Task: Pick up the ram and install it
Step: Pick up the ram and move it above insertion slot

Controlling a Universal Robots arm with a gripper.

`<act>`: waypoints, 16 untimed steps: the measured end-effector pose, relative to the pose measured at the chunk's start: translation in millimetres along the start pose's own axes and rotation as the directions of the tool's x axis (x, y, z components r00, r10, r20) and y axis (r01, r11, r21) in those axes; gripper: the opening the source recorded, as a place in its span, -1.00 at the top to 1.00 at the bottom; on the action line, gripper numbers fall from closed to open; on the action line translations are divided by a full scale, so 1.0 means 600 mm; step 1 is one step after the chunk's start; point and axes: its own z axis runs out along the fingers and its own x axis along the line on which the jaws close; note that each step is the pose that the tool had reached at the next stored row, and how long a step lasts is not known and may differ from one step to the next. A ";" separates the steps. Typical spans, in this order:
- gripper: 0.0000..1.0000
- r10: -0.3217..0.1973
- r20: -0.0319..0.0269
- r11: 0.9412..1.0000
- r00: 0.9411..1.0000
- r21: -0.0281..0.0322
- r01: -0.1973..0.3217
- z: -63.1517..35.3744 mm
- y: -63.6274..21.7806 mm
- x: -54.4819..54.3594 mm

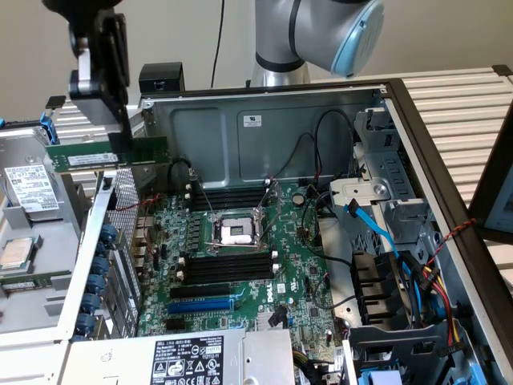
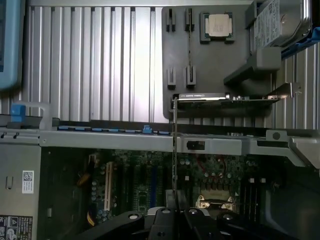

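The ram (image 1: pixel 88 156) is a long green stick with a white label strip. It hangs level in the air over the computer case's wall on the exterior view's left. My gripper (image 1: pixel 123 144) comes down from above and is shut on the ram's upper edge. In the wrist view the ram (image 2: pixel 173 145) appears edge-on as a thin line running out from between my dark fingers (image 2: pixel 162 220). The black memory slots (image 1: pixel 227 265) lie on the green motherboard (image 1: pixel 300 281), well below the stick and toward the exterior view's right. More slots (image 1: pixel 228 196) lie beyond the processor socket (image 1: pixel 238 233).
A blue expansion slot (image 1: pixel 200 305) lies in front of the memory slots. Cables and a drive cage (image 1: pixel 385 265) crowd the case's right side. Outside the case, a tray (image 2: pixel 210 55) holds a processor (image 2: pixel 218 25), a card (image 2: pixel 225 97) and a hard drive (image 2: pixel 280 20).
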 end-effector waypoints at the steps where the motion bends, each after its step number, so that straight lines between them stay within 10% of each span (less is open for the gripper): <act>1: 0.76 0.000 0.000 1.000 1.000 0.000 0.000 0.000 -0.008 0.000; 16: 0.76 0.000 0.000 1.000 1.000 0.000 0.000 -0.002 -0.121 0.000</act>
